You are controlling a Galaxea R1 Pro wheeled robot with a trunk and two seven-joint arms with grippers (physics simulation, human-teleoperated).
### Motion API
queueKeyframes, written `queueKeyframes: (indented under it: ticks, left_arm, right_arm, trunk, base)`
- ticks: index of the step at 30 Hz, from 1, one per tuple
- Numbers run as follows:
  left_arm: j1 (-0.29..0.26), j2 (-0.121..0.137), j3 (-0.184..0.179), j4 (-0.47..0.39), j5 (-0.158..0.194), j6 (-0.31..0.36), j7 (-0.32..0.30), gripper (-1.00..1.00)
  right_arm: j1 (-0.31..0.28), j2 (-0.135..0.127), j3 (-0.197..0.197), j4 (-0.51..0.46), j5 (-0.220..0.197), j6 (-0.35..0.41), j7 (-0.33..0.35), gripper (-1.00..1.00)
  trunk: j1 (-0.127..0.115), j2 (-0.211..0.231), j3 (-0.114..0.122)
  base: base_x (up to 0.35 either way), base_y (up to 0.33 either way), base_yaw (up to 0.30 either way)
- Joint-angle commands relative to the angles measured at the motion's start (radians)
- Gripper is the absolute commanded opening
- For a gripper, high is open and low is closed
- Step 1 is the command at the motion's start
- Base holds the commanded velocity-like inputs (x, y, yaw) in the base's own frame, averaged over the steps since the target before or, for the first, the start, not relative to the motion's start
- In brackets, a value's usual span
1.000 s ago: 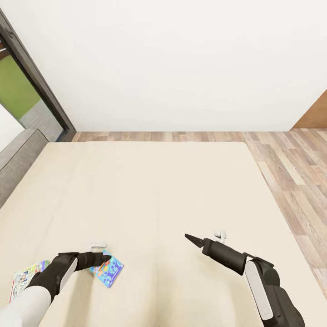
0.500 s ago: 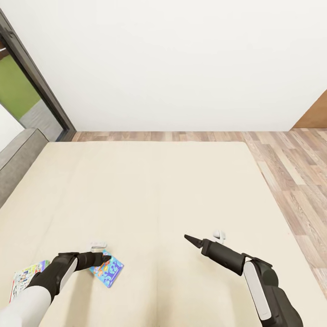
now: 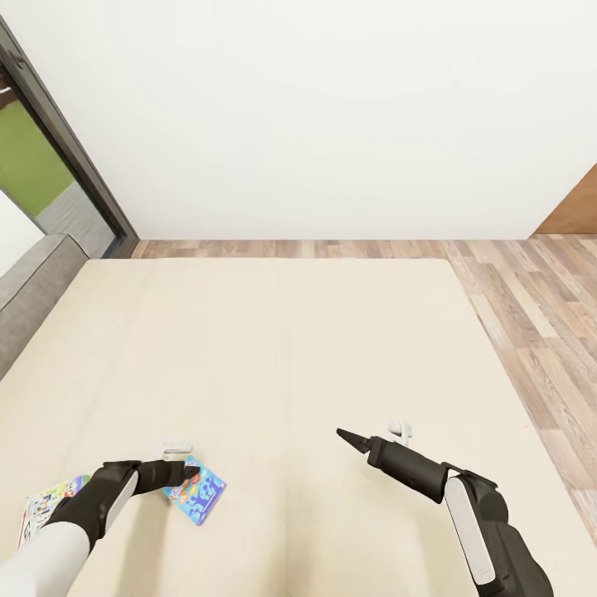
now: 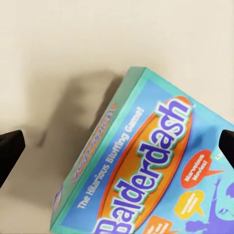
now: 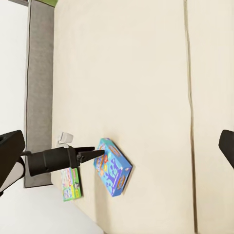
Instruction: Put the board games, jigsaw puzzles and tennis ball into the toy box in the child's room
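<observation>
Beige bed (image 3: 274, 348) under me; Balderdash box (image 3: 196, 489) lies flat, my left gripper (image 3: 192, 473) spread wide right over it. Right gripper (image 3: 352, 437) also wide, hovering well apart.

Head overview; wrists over bed (image 3: 274, 348)

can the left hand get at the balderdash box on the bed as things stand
Probably yes. The left hand hangs open right over the Balderdash box, which lies flat on the bed with nothing between them; its fingers already straddle the box.
</observation>
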Motion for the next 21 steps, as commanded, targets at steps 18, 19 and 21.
queueKeyframes:
  ticks: [18,19,21]
  left_arm:
    - [0.0,0.022,0.004,0.001,0.0,-0.007,-0.016,1.0]
    - [0.0,0.024,0.004,0.001,0.0,-0.012,-0.017,1.0]
    - [0.0,0.029,0.005,0.001,0.001,-0.027,-0.019,1.0]
  right_arm:
    - [-0.001,0.001,-0.003,-0.002,-0.002,0.01,0.011,1.0]
    - [-0.001,0.001,-0.003,-0.002,-0.002,0.01,0.011,1.0]
    - [-0.001,0.001,-0.003,-0.002,-0.002,0.01,0.011,1.0]
  trunk:
    - [0.0,-0.001,-0.015]
    - [0.0,-0.001,-0.016]
    - [0.0,-0.001,-0.019]
  base:
    - [0.0,0.0,0.0]
    - [0.0,0.0,0.0]
    - [0.0,0.0,0.0]
